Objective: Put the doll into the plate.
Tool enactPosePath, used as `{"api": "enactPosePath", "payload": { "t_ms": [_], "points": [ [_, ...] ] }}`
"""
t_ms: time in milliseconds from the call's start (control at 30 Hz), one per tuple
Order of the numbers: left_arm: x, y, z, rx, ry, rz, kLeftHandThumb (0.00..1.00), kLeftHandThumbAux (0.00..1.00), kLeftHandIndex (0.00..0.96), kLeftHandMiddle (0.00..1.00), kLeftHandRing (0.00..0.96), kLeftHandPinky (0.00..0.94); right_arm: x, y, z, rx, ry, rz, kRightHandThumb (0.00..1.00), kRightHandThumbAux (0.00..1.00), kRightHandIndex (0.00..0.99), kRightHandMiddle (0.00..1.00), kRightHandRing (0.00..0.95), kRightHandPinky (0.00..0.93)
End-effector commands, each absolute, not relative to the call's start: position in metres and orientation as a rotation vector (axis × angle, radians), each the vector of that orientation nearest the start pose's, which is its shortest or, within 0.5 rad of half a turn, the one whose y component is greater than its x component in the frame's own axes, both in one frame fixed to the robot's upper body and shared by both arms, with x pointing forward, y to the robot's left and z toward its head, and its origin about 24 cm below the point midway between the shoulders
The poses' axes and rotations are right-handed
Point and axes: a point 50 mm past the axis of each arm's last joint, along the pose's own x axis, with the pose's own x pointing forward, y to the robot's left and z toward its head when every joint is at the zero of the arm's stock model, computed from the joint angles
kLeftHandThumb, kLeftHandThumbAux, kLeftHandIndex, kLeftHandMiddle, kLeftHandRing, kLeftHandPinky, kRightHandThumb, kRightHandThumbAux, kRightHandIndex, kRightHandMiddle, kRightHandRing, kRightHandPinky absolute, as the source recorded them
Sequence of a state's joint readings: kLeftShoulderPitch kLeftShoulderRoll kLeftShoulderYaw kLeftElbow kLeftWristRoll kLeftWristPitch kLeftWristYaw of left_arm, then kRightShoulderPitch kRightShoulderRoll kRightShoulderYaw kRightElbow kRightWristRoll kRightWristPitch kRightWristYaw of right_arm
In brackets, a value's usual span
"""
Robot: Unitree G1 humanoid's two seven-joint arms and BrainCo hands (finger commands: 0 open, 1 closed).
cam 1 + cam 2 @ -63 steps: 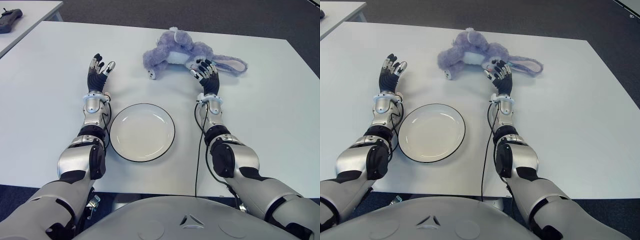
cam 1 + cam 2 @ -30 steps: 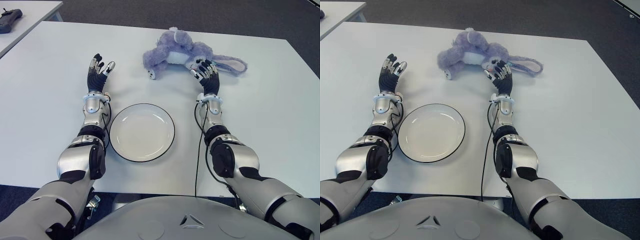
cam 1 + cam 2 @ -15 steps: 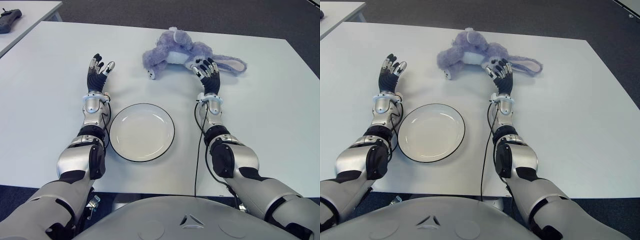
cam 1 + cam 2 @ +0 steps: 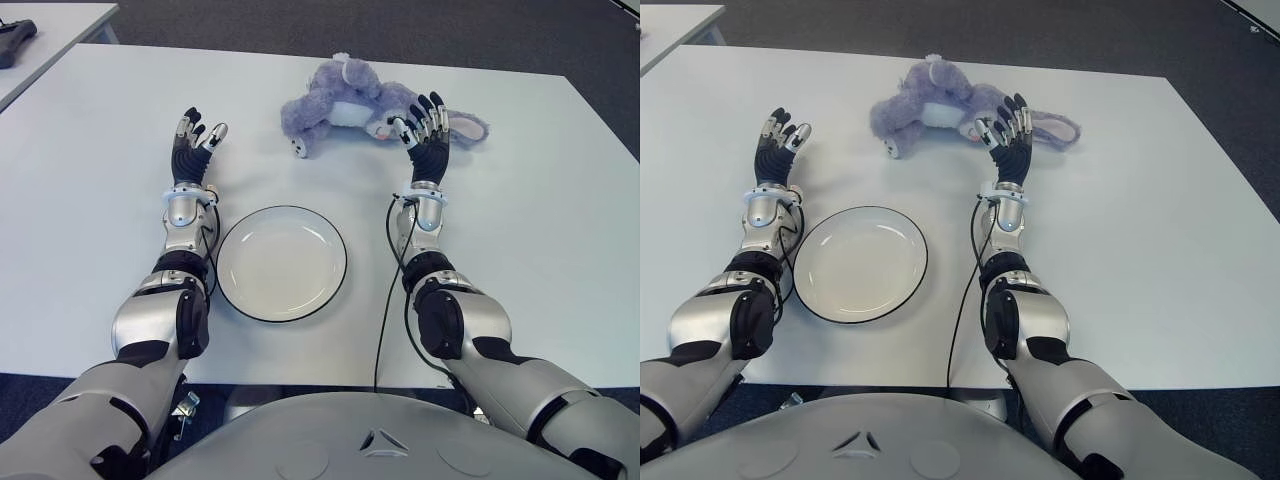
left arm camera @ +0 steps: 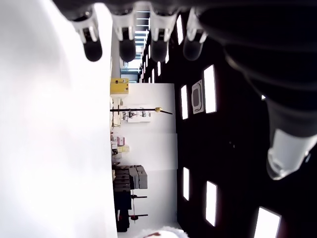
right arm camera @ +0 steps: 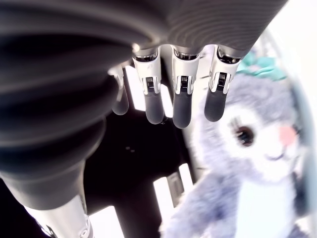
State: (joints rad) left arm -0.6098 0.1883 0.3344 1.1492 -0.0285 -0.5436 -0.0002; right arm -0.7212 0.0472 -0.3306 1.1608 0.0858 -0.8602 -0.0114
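A purple plush bunny doll (image 4: pixel 340 100) lies on its side at the far middle of the white table (image 4: pixel 100 150), its long ears (image 4: pixel 465 125) trailing right. The doll's face (image 6: pixel 257 144) shows close beside the straight fingers (image 6: pixel 181 104) in the right wrist view. My right hand (image 4: pixel 425 120) is raised at the doll's head, fingers spread, holding nothing. An empty white plate (image 4: pixel 282 263) with a dark rim sits nearer, between my forearms. My left hand (image 4: pixel 193 135) shows left of the plate and beyond it, fingers (image 5: pixel 124 44) straight, empty.
A second table at the far left corner carries a black controller (image 4: pixel 18 40). Dark floor lies beyond the table's far edge (image 4: pixel 500 68). Bare tabletop spreads to the right of my right arm (image 4: pixel 560 220) and to the left of my left arm.
My right hand has lifted and reached farther forward, so its fingertips now overlap the doll's head. Doll, plate and left hand have kept their places.
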Motion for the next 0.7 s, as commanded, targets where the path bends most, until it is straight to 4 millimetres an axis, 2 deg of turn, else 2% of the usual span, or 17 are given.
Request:
{"api": "enactPosePath", "payload": {
  "t_ms": [33, 433, 700],
  "points": [
    [0.245, 0.203, -0.088, -0.107, 0.457, 0.259, 0.0, 0.589, 0.022, 0.058, 0.019, 0.0, 0.309, -0.126, 0.012, 0.334, -0.239, -0.195, 0.114, 0.783, 0.114, 0.162, 0.161, 0.178],
    [0.245, 0.202, -0.088, -0.112, 0.453, 0.258, 0.0, 0.572, 0.022, 0.058, 0.016, 0.0, 0.311, -0.125, 0.022, 0.323, -0.312, -0.193, 0.139, 0.779, 0.118, 0.17, 0.166, 0.184],
    [0.246, 0.201, -0.088, -0.109, 0.457, 0.26, 0.0, 0.573, 0.026, 0.058, 0.018, 0.0, 0.321, -0.131, 0.04, 0.261, -0.388, -0.19, 0.136, 0.737, 0.107, 0.163, 0.167, 0.187]
  ]
}}
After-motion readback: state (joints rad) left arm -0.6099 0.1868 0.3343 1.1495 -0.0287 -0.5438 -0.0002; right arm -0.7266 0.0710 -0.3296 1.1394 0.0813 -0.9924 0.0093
